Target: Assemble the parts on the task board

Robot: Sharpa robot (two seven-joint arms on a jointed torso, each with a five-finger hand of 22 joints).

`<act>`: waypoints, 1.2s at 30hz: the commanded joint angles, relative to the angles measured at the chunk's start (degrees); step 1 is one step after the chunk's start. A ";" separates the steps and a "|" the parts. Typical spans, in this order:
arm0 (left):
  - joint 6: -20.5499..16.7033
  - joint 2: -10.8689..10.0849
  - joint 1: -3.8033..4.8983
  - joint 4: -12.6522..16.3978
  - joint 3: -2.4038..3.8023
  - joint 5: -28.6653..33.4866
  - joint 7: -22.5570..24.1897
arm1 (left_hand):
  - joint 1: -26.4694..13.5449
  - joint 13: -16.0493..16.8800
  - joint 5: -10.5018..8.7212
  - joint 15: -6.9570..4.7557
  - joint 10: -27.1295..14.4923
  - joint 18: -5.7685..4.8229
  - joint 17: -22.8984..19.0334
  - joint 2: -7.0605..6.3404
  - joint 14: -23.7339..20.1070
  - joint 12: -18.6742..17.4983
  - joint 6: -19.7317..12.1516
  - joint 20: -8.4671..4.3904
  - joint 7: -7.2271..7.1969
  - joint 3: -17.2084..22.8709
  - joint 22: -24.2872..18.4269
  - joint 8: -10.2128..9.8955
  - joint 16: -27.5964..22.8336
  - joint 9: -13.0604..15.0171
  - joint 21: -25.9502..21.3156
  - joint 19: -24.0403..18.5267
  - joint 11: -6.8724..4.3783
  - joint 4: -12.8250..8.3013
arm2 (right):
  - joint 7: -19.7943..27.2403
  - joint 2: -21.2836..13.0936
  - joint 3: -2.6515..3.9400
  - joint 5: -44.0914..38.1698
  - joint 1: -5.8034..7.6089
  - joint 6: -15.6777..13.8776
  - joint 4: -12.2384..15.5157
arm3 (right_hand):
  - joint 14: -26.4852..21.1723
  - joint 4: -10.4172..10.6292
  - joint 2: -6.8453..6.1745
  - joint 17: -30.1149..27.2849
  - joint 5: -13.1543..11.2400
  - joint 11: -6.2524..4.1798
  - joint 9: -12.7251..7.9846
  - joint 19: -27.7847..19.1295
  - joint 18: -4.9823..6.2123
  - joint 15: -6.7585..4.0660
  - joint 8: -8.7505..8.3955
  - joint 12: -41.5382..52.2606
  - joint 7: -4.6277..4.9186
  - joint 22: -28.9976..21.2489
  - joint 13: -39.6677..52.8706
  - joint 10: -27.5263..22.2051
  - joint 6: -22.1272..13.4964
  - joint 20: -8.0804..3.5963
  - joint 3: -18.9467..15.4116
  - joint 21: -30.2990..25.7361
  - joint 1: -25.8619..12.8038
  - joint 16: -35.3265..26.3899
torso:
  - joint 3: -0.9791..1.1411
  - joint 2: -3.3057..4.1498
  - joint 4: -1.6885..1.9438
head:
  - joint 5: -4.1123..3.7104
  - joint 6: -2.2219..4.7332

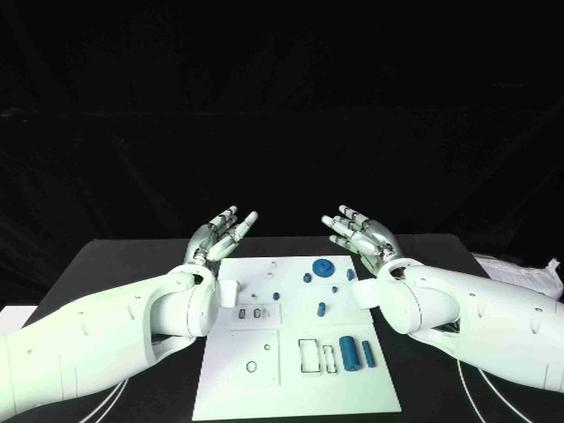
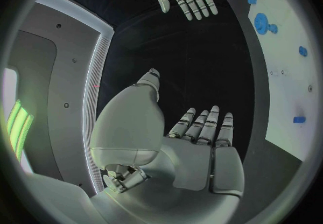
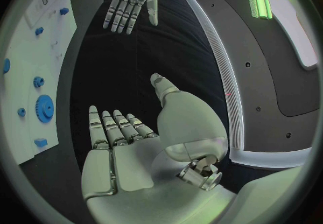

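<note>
White task board [image 1: 232, 388] flat on black table [image 1: 117, 264], centre of head view, long axis running twelve to six. Blue parts on board: large round gear [image 1: 322, 267] near twelve o'clock edge, small knobs [image 1: 307, 278] just beside it, slim peg [image 1: 322, 308] at mid-board, thick cylinder [image 1: 350, 352] and thinner pin [image 1: 368, 354] side by side toward four o'clock, next to outlined rectangular slots [image 1: 308, 355]. Left hand [image 1: 218, 233] raised beyond board's eleven o'clock corner, palm inward, fingers straight and spread, holding nothing. Right hand [image 1: 362, 231] beyond one o'clock corner, mirrored, fingers likewise extended and apart, empty. Hands well apart, facing each other, touching no part. Pale crumpled sheet [image 1: 523, 275] at table's three o'clock edge.
</note>
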 commanded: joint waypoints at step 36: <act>10.83 -15.44 2.18 17.67 1.06 3.01 -0.63 | 9.39 3.10 0.05 -8.13 53.45 4.13 13.12 5.38 55.35 5.61 44.29 -6.01 2.62 1.43 11.00 6.00 15.37 2.31 25.01 50.04 -4.65 -4.86 | -17.93 -4.76 3.41 -68.72 3.80 7.57 0.60 | 61.98 -8.47 -4.89 2.49 -5.22 -6.89 2.67 43.51 5.17 -9.32 3.09 2.33 2.78 8.03 2.01 55.95 50.84 -6.93 12.54 23.09 11.89 6.08 | -0.93 8.89 0.72 | -1.97 2.57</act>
